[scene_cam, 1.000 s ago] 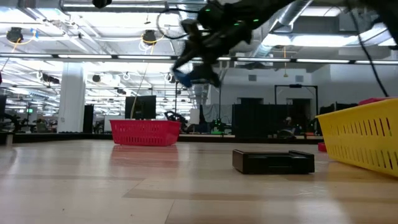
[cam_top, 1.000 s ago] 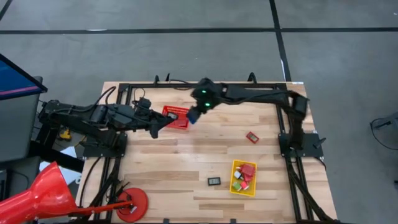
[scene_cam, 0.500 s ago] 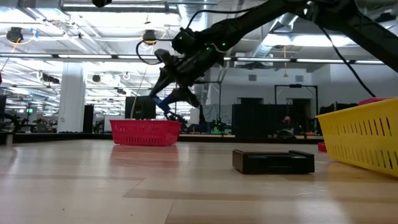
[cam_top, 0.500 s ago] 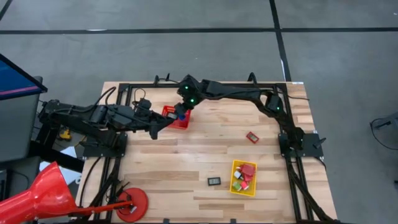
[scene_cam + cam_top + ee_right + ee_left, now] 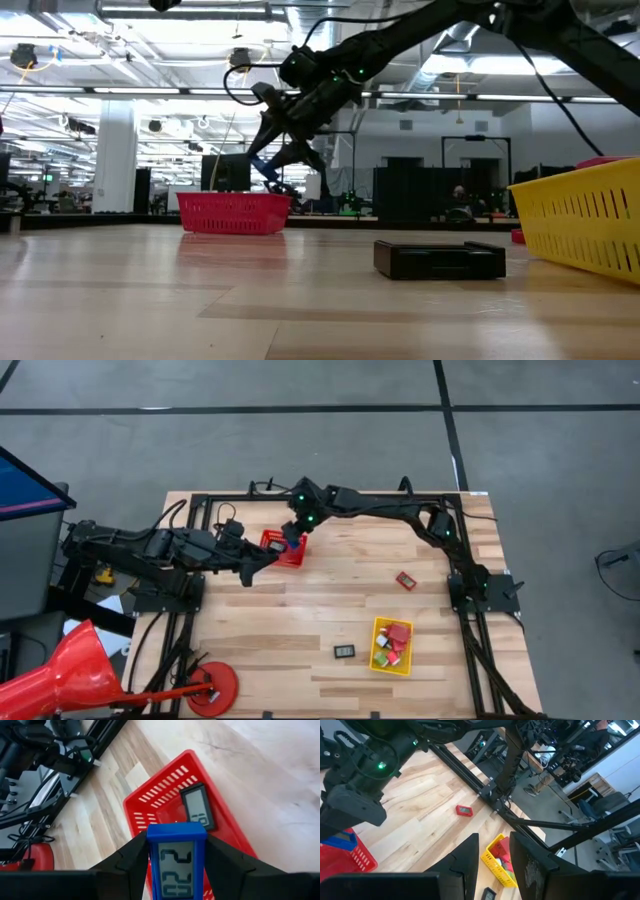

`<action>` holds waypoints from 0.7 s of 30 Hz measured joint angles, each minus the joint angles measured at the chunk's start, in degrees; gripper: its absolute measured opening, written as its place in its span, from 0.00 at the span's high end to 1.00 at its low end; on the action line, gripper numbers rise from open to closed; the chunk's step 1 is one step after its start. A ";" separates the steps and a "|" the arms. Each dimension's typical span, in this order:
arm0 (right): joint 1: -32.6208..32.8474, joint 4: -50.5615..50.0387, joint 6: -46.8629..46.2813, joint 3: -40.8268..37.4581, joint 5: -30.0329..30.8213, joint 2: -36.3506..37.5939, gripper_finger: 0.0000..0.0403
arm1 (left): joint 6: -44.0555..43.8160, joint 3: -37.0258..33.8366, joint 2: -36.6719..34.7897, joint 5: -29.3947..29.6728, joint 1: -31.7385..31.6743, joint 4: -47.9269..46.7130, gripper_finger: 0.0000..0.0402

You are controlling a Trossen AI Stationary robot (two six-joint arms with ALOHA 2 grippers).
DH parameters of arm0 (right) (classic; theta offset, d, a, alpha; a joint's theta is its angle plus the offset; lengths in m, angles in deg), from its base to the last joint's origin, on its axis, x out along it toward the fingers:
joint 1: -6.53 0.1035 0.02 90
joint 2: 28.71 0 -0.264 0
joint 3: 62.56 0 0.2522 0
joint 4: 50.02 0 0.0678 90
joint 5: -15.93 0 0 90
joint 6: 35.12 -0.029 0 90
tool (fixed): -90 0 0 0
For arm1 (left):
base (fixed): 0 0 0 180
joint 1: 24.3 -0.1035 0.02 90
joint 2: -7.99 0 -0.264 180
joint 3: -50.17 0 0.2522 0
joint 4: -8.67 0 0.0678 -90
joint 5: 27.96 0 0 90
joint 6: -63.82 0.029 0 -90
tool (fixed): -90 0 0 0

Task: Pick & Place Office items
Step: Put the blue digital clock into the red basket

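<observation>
From above, we see the right gripper [image 5: 293,538] reaching across the table's far side and hanging over the red basket [image 5: 281,549], with a blue piece between its fingers. The left gripper [image 5: 252,564] hovers just beside the basket's left corner. A red item [image 5: 405,580] lies alone on the wood toward the right arm's side, a flat dark item [image 5: 344,651] lies nearer the front edge, and the yellow bin [image 5: 391,646] next to it holds red, pink and green pieces.

At table height, we see the right gripper [image 5: 275,165] suspended above the red basket [image 5: 233,212], clear of its rim. The flat dark item [image 5: 439,259] lies in the foreground and the yellow bin [image 5: 583,226] stands at the right.

From the left wrist, we see the left gripper [image 5: 491,851] with its fingers standing slightly apart and nothing between them; beyond lie the red item [image 5: 464,810] and the yellow bin [image 5: 498,865].

From the right wrist, we see the right gripper [image 5: 176,857] clenched on a blue clock [image 5: 176,862] with a pale digit face, directly over the red basket [image 5: 150,800], where a dark clock [image 5: 198,806] already lies.
</observation>
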 joint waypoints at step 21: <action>0.72 0.47 0.52 0.00 0.26 0.00 0.42 | 1.07 0.00 0.00 -0.01 0.00 0.02 0.74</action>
